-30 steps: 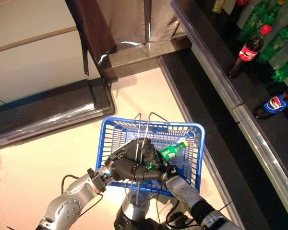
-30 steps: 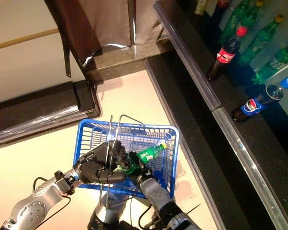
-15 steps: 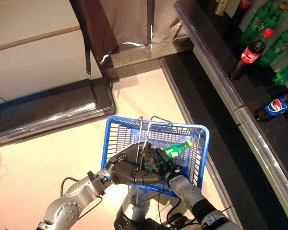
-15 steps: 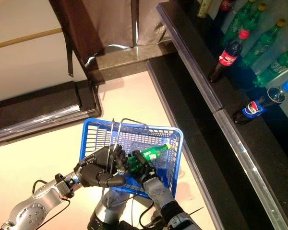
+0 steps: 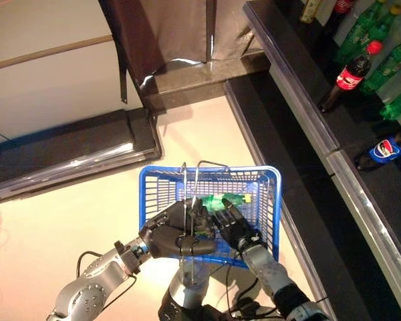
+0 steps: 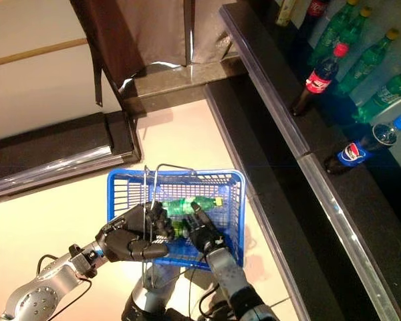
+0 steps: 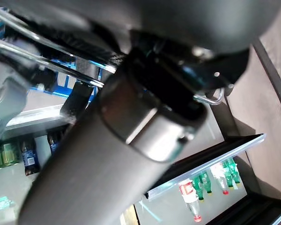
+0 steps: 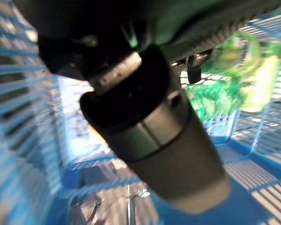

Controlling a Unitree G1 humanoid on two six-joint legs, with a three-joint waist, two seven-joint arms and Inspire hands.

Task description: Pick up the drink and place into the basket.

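The blue basket [image 5: 262, 179] hangs in front of me. My left hand [image 5: 176, 235] is shut on its thin wire handles [image 5: 185, 180]. A green drink bottle [image 5: 227, 199] with a yellow cap lies on its side inside the basket, and it also shows in the right wrist view [image 8: 229, 75]. My right hand [image 5: 234, 230] is open with straight fingers, just over the basket's near side, right in front of the bottle and apart from it.
A dark shelf [image 5: 301, 100] runs along the right, with a red-labelled cola bottle [image 5: 347, 75], a blue-labelled bottle [image 5: 386, 148] and green bottles [image 5: 387, 57]. A dark cloth [image 5: 160, 33] hangs at the back above a low dark platform [image 5: 67, 147].
My right hand has let go of the green bottle and opened. The bottle has dropped from a tilted hold to lie flat in the basket.
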